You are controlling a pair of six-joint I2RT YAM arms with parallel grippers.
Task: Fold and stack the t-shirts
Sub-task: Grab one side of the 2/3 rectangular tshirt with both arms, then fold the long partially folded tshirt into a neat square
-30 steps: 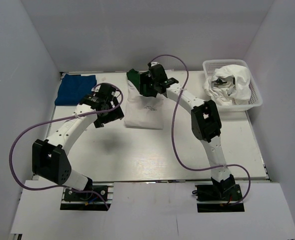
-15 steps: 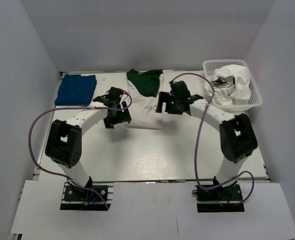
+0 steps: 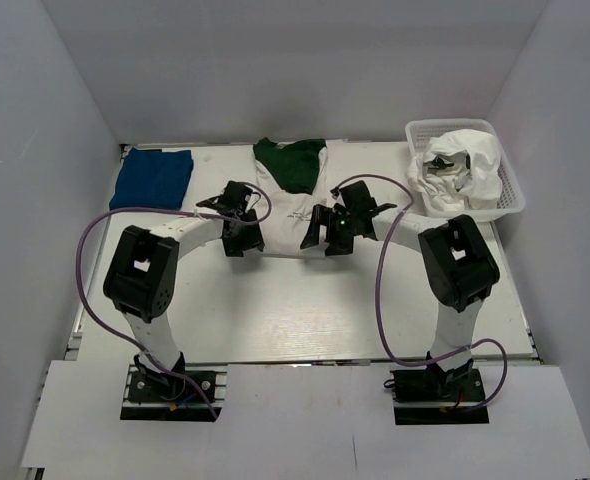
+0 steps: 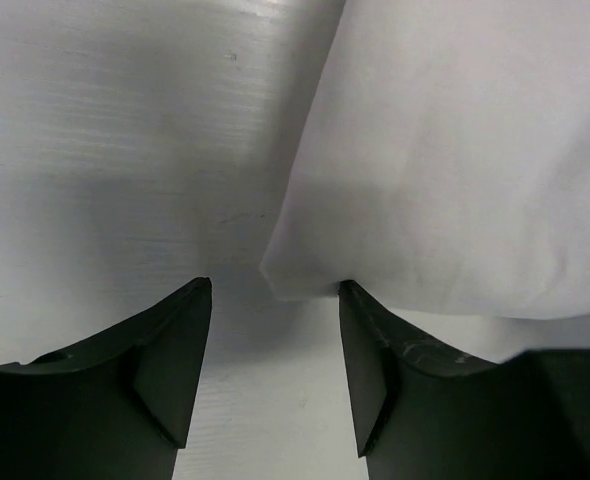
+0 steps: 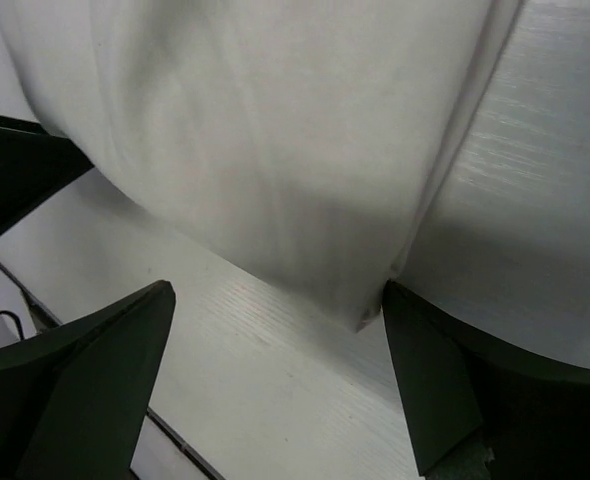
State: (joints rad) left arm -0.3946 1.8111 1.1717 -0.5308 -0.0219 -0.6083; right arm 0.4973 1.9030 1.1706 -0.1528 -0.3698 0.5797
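Now lowered, left gripper [image 4: 275,283] and right gripper [image 5: 278,287] unclenched, at corners of white tee [image 3: 291,214].

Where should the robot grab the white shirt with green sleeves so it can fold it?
Probably at the two near hem corners of the white shirt, coming in low from the arms' side. It lies flat on the table, so only its thin edge gives something to pinch. The left gripper and right gripper are each open, with one corner between the jaws.
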